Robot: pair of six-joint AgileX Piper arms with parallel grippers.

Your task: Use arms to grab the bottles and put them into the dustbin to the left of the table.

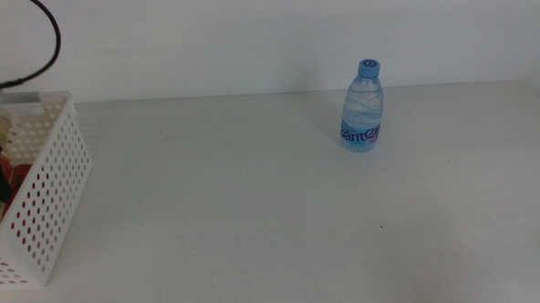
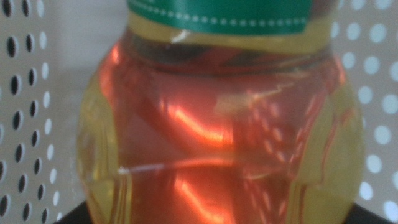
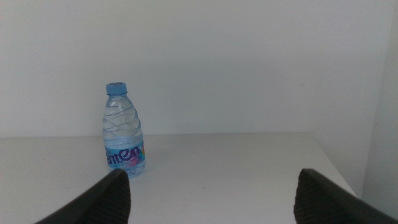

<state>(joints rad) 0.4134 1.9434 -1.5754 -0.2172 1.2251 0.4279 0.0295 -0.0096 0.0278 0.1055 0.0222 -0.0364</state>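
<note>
The yellow juice bottle point(image 2: 217, 124) fills the left wrist view, its green-edged label at the top. My left gripper point(image 2: 217, 219) is shut on it; only dark jaw corners show beside its base. Perforated walls of the white dustbin point(image 2: 18, 93) stand right behind it, so it is inside the bin. In the middle view the dustbin point(image 1: 48, 193) sits at the table's left edge, with dark and red shapes inside. The clear water bottle point(image 1: 363, 111) with a blue cap stands upright at the far right-centre. My right gripper point(image 3: 217, 199) is open, well short of that water bottle point(image 3: 123, 134).
A black cable point(image 1: 51, 42) loops above the dustbin at the upper left. The white table point(image 1: 255, 216) stretches between the bin and the water bottle. A white wall runs along the table's far edge.
</note>
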